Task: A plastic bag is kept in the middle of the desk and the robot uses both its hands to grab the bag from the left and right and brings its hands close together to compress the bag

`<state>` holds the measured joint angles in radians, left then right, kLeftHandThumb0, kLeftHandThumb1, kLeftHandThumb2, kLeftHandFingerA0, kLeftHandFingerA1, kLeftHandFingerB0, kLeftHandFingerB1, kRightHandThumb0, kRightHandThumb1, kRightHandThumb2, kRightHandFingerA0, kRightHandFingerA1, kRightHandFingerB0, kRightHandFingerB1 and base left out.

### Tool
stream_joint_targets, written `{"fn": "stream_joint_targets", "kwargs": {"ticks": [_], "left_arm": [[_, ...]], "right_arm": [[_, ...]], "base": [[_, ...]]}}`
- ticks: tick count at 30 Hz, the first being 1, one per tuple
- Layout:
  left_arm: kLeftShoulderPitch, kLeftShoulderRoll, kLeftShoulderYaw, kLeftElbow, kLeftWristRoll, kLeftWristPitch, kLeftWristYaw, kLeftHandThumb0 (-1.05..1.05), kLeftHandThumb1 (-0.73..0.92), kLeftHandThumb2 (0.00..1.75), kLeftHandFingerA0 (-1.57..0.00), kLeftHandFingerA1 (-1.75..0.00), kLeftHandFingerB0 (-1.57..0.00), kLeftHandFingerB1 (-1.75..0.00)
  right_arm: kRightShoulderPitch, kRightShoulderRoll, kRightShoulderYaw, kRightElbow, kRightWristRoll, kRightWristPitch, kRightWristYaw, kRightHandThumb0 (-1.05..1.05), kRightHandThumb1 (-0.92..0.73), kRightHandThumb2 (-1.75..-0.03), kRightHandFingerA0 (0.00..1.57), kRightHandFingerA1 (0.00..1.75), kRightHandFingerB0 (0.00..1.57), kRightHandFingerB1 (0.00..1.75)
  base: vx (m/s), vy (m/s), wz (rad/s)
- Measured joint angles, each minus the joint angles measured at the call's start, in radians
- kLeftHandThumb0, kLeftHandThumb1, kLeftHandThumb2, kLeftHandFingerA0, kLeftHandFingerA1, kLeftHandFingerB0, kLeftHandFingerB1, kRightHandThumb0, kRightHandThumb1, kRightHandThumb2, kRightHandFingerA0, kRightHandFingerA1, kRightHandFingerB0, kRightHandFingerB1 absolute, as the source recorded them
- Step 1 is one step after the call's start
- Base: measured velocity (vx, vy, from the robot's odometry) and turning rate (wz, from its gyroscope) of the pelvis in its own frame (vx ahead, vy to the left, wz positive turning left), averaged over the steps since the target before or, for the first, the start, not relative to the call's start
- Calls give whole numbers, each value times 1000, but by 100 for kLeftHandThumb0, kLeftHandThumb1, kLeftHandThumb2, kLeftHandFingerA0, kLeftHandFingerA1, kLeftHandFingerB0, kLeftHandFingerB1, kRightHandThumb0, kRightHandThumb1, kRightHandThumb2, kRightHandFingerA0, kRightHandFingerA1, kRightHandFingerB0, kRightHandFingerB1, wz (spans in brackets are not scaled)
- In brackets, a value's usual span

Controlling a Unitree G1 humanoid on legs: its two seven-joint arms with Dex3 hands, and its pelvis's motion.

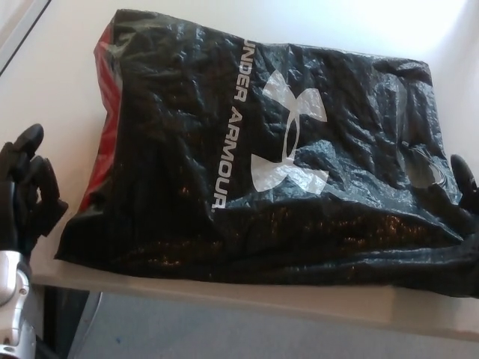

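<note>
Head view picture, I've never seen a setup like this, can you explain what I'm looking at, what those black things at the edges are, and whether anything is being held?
This picture comes from a camera on a humanoid robot's head, looking down at the desk in front of it. Picture left is the robot's own left.

Lying on the pale desk is a large black plastic bag, crinkled, with white Under Armour lettering and logo, and a red strip along its left edge.

The black shape at the left edge is the robot's left hand, with thick fingers spread apart, beside the bag's left side; I cannot tell whether it touches the bag. Below it a silvery part of the arm shows. At the right edge only a dark sliver of the right hand shows, next to the bag, too little to tell how it is posed.

Nothing is being held yet; the bag lies flat, not compressed.
</note>
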<state>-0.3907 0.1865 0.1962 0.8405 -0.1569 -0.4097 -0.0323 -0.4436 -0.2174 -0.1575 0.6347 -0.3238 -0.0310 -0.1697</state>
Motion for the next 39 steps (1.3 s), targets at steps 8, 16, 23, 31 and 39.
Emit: {"fn": "stream_joint_targets", "kwargs": {"ticks": [8,16,23,31,39], "left_arm": [[-25,-39,-16,44,13,14,3,-87,81,119,-5,-25,-11,-32],[-51,-58,-41,39,33,45,10,-83,84,119,-4,-25,-11,-29],[-122,-38,-76,64,59,87,8,-90,92,85,-5,-26,-14,-27],[-190,-93,-89,144,69,126,11,-85,83,119,-6,-34,-9,-30],[-195,-196,-94,176,69,111,21,-85,85,120,-5,-29,-11,-30]], "right_arm": [[10,26,28,54,21,39,-5,-91,-76,-63,15,37,0,8],[12,56,45,93,35,18,-49,-98,-66,-101,19,56,0,0],[9,70,63,150,41,-34,-91,-90,-61,-98,12,49,0,6],[-17,117,55,187,80,-64,-102,-89,-80,-110,0,15,0,7],[-61,148,25,235,149,-99,-70,-91,-88,-120,1,22,0,10]], "base": [[0,0,0],[0,0,0],[0,0,0],[0,0,0],[0,0,0]]}}
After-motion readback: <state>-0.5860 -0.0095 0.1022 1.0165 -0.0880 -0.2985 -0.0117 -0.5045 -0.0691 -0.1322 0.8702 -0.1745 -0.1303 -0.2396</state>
